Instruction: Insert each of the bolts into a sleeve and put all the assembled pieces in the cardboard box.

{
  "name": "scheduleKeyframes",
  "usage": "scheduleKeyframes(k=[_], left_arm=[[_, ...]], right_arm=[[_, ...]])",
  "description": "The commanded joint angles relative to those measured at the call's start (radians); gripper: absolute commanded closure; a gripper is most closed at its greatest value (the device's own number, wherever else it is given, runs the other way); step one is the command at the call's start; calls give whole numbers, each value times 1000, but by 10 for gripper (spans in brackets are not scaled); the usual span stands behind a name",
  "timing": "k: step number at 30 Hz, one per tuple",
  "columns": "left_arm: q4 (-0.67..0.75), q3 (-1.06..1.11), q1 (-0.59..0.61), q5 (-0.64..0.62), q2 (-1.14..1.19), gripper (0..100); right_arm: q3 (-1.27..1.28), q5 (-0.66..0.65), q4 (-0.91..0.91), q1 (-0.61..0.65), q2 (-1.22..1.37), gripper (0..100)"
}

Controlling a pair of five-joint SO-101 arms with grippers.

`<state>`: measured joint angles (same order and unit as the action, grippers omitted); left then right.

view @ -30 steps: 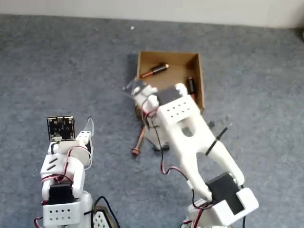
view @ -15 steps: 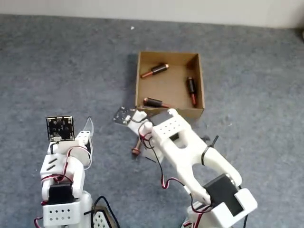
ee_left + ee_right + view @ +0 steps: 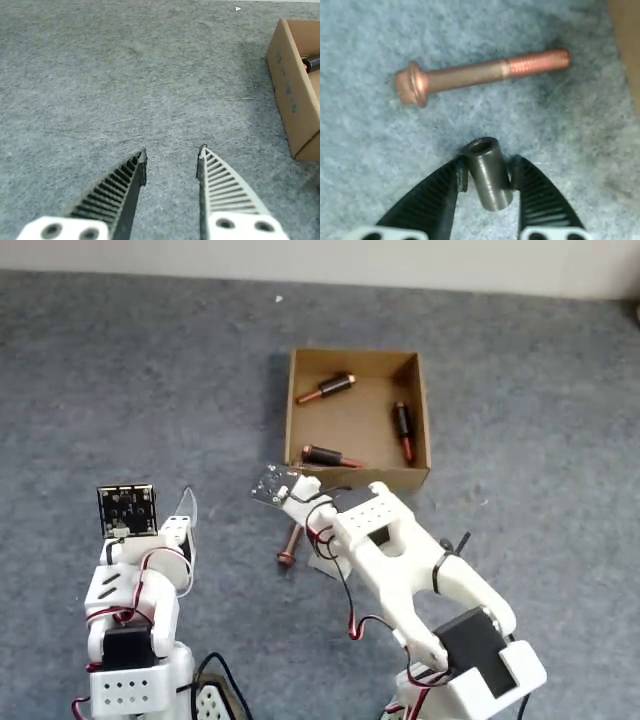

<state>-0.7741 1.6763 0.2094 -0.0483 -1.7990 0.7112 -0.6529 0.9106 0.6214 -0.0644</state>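
Note:
The cardboard box (image 3: 291, 410) holds three bolt-and-sleeve pieces (image 3: 325, 388) (image 3: 403, 430) (image 3: 325, 456). A loose copper bolt (image 3: 291, 543) (image 3: 480, 75) lies on the carpet just in front of the box. Beside that bolt a dark sleeve (image 3: 489, 182) stands tilted, its open end up. My right gripper (image 3: 487, 167) is closing on the sleeve, one finger at each side. The right arm (image 3: 375, 530) covers this spot from above. Far to the left, my left gripper (image 3: 171, 160) hangs open over bare carpet, holding nothing. The box corner (image 3: 295, 90) shows off to its side.
Grey carpet covers the whole table. The left arm (image 3: 135, 580) stays folded at the near left, well apart from the box and the right arm. A pale wall edge runs along the far side.
The right arm drew back from over the box to the carpet in front of it, uncovering a third piece lying in the box. The left arm has not moved.

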Motion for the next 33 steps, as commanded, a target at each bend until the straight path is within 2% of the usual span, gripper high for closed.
scheduleKeyframes(k=[1,3,7,12,18,24,28,33], left_arm=[[18,19,5,11,-8,811],[18,19,5,11,-8,811],[18,19,5,11,-8,811],[18,19,5,11,-8,811],[18,19,4,9,-8,811],[18,19,-5,5,-7,811],[-5,19,-93,5,-1,811],[-46,2,-128,12,-7,807]], right_arm=[[16,-9,-13,-10,-28,950],[19,-5,-12,-10,-28,997],[12,0,48,-10,-39,993],[-74,138,222,-8,-91,993],[-108,272,348,-10,-355,993],[-7,440,352,-10,-656,993],[91,624,328,-15,-766,993],[193,766,229,-139,-785,993]])
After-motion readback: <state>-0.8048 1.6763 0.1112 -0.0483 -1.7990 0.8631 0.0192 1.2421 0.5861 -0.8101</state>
